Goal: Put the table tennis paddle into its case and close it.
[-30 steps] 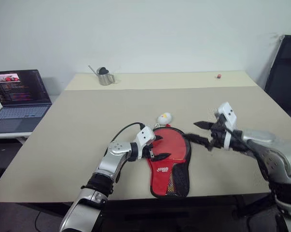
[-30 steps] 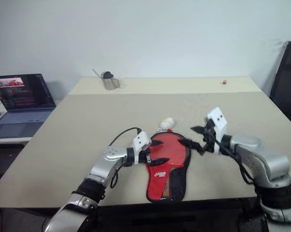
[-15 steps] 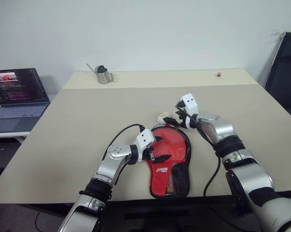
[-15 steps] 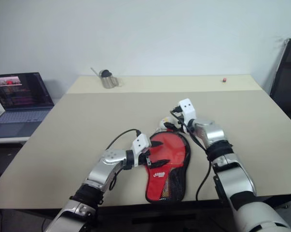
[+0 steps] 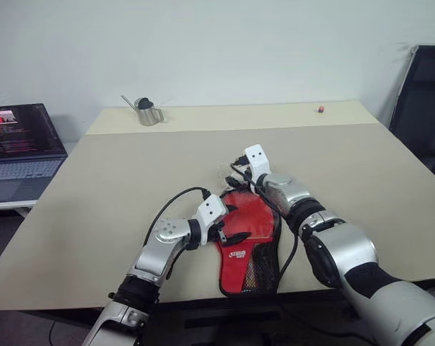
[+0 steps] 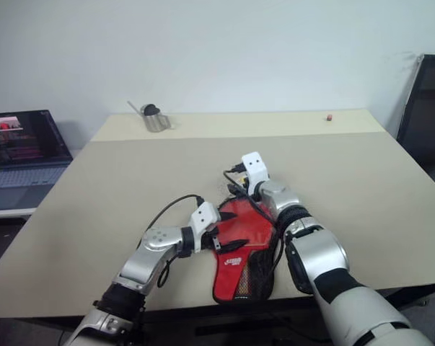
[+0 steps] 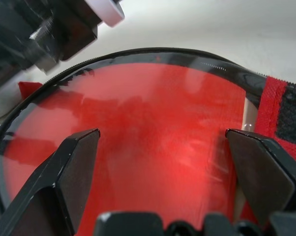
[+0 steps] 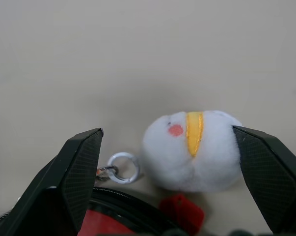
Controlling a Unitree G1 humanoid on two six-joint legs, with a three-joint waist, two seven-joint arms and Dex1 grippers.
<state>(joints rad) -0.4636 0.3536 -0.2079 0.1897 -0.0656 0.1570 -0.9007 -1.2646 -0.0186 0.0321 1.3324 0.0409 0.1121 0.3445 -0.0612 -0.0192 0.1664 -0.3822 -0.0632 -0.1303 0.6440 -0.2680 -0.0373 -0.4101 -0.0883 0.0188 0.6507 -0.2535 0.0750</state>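
Note:
The case (image 5: pixel 250 245) lies flat near the table's front edge, a red logo panel and black mesh on its narrow end. Inside its black zip rim shows the paddle's (image 7: pixel 152 147) round red face; the handle is hidden. My left gripper (image 5: pixel 233 225) stands open at the case's left rim, one finger on either side of the red face and just above it. My right gripper (image 8: pixel 167 130) is open at the case's far end. Its fingers (image 8: pixel 79 167) straddle a small white-and-yellow plush ball (image 8: pixel 192 150) that hangs from the case by a metal ring (image 8: pixel 122 167).
A metal pitcher (image 5: pixel 146 112) and a small red object (image 5: pixel 320 109) sit at the table's far edge. An open laptop (image 5: pixel 19 148) stands on a side desk to the left. A black chair (image 5: pixel 419 108) is at the right.
My right arm has swung in from the right side of the case to its far end and now brackets the plush ball. The left gripper has stayed at the case's rim. The camera has shifted slightly.

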